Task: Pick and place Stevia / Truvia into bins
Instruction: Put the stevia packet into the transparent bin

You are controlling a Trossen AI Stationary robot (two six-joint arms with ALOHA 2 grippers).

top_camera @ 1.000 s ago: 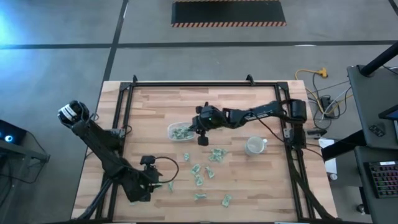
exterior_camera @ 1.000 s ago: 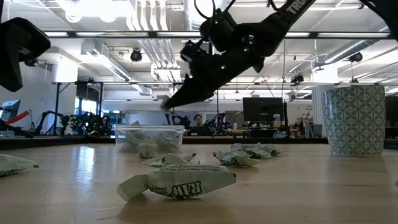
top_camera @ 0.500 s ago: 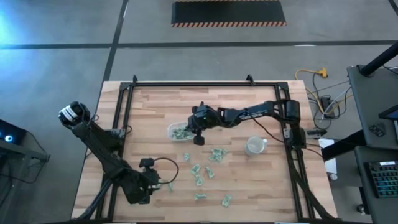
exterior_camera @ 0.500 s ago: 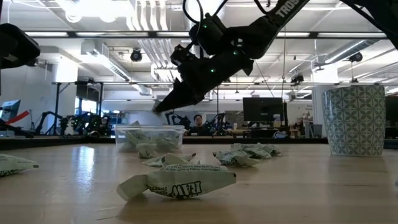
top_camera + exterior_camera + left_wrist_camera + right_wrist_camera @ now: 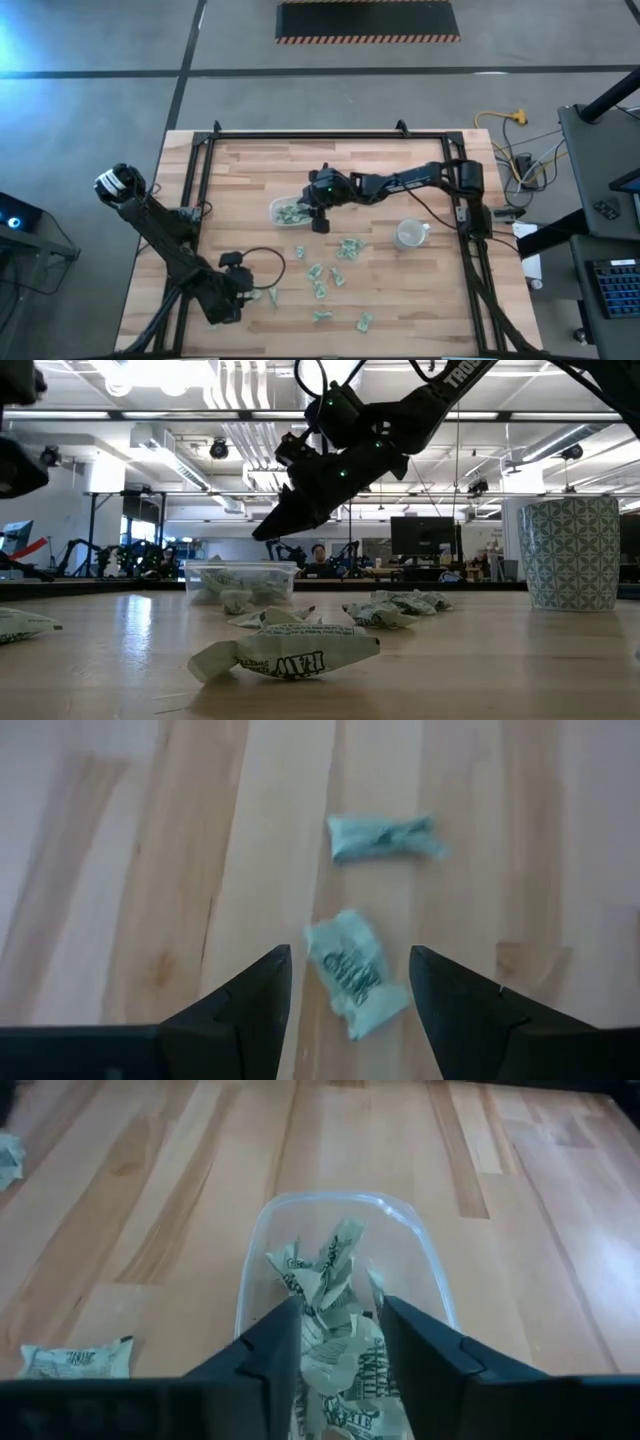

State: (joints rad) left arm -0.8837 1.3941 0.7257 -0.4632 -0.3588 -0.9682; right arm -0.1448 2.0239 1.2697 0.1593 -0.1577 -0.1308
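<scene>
Wooden table [image 5: 400, 160]: left tool [image 5: 348, 982] spread astride a diagonal packet [image 5: 352, 970]; right tool [image 5: 340, 1330] spread above the tub [image 5: 262, 1230].

Your right gripper [image 5: 303, 204] is still above the clear tub [image 5: 344, 1220], and in the low view it now hangs a touch lower over it. Your left gripper [image 5: 258, 294] has drawn back slightly toward the tabletop's near-left corner, with a green packet [image 5: 352, 969] lying between its spread fingers [image 5: 252, 995].
</scene>
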